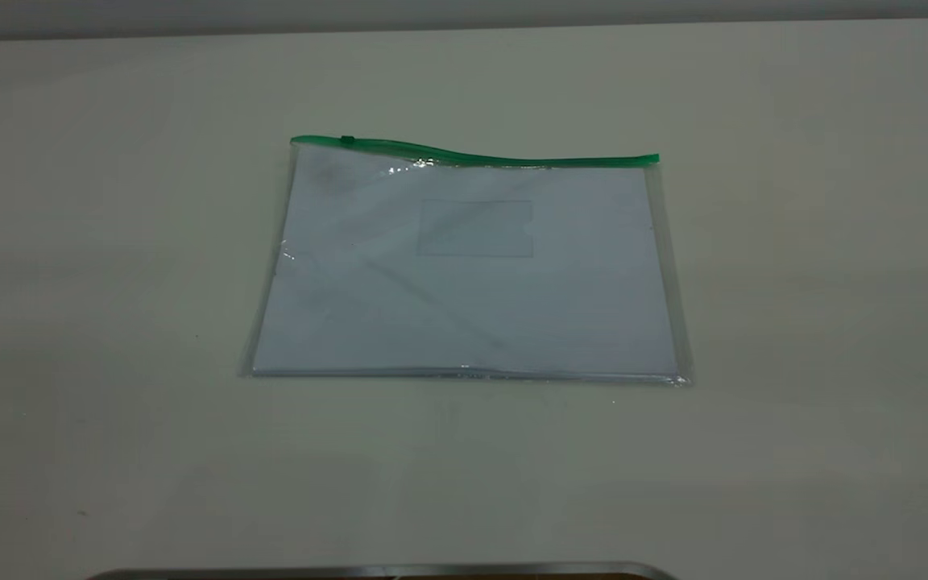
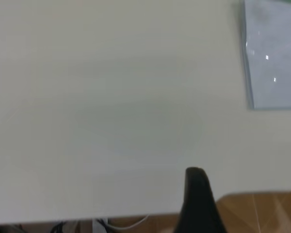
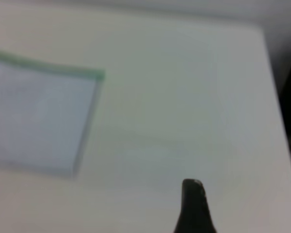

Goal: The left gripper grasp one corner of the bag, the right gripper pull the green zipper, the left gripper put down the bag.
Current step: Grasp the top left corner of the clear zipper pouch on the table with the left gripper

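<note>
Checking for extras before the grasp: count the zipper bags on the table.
1. The bag lies flat mid-table, green zipper on its far edge, slider near the left corner. Neither wrist view shows another; the exterior view shows only this one.

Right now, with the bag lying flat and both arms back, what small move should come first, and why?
Probably bring the left pincer over toward the corner at the left end of the green zipper. The bag lies flat on the table, untouched; that strip end bows up slightly, and the slider sits near it. The right pincer can wait, clear of the bag.
</note>
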Robot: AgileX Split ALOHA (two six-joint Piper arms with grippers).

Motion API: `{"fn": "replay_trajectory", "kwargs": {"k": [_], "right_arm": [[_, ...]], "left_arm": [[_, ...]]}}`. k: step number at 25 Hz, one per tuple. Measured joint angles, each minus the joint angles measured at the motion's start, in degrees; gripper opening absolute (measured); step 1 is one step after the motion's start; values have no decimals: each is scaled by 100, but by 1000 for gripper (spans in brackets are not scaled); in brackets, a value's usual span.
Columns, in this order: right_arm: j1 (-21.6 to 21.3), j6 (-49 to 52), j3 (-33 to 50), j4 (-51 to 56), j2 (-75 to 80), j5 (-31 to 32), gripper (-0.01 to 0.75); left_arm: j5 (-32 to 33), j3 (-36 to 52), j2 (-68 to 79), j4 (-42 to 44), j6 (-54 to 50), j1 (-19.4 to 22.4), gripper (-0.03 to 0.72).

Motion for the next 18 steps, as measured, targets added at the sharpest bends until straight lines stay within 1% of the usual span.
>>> {"fn": "replay_trajectory", "kwargs": {"k": [2,5,8,11,14,18], "right_arm": [[0,93,-157,0,17,-240,579],[0,223,-401,0,374,-348,579],[0,307,-591,0,1087,-443,579],[0,414,-764,46,1956,-754,579],[0,447,-856,104,2716,-1130,579],[0,453,-863,135,3608,-1589,579]], "left_arm": [[-355,-242,649,-25,-5,0,590],[-754,-684,1772,-208,-5,0,590],[-1159,-1115,2937,-538,44,0,590],[-1516,-1499,4081,-974,229,0,590],[-1922,-1844,5228,-1546,602,0,590],[-2460,-2237,6587,-2392,1516,0,590]]}}
